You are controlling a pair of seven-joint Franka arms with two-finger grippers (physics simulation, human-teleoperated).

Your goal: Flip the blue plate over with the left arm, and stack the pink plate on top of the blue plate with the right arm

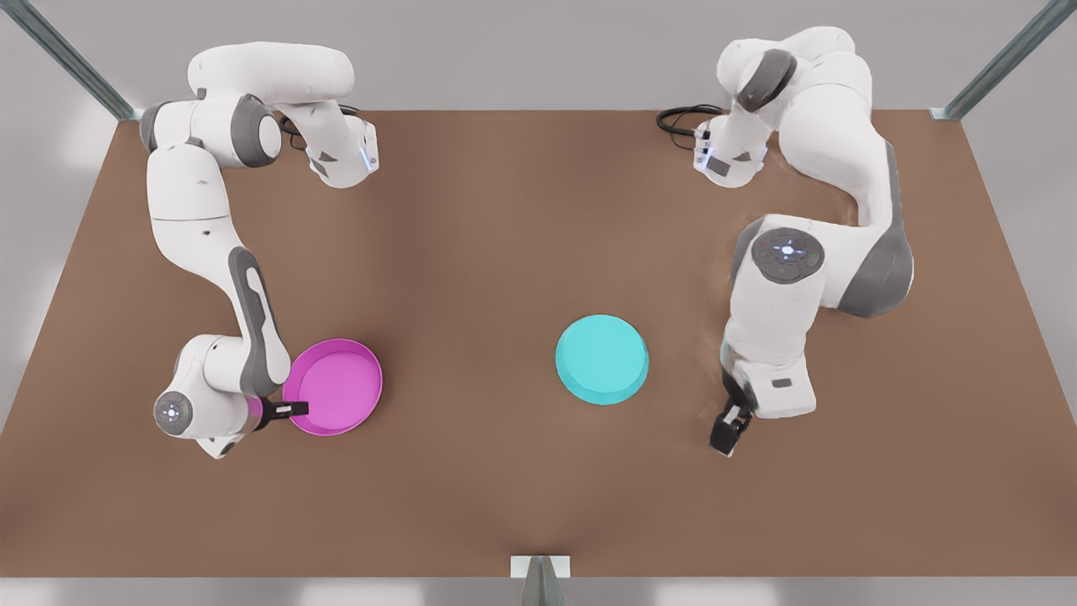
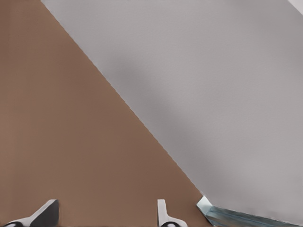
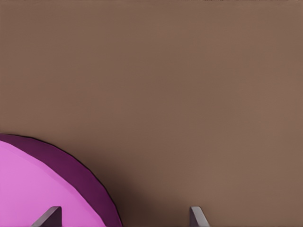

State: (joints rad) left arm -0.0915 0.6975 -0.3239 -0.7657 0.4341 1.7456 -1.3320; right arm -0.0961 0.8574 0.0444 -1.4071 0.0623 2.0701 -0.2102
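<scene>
R gripper (image 1: 290, 410) sits at the pink plate (image 1: 335, 385), on the front view's left side of the brown table (image 1: 471, 252). Its black fingers reach over the plate's near-left rim, w/ one finger (image 1: 294, 409) lying across the rim edge. In the right wrist view the fingertips (image 3: 47, 216) stand apart, one over the pink plate (image 3: 42, 184) interior, the other over bare table (image 3: 189, 94), so jaws are spread and straddle the rim, not clamped. Plate is upright, lighter pink inside showing, flat on the table.

Blue plate (image 1: 602, 358) lies near table centre, somewhat toward the front view's right, well apart from the pink one. Flat plain underside faces up, i.e. upside down, nothing touching it.

L gripper (image 1: 729, 431) hangs off to the front view's right of the blue plate, apart from it, pointing down toward the table near the front edge. Left wrist view shows its two fingertips (image 2: 45, 213) spread wide over bare table (image 2: 71, 142), w/ the table edge and a metal frame corner (image 2: 213, 215) beyond; jaws open, holding nothing
</scene>
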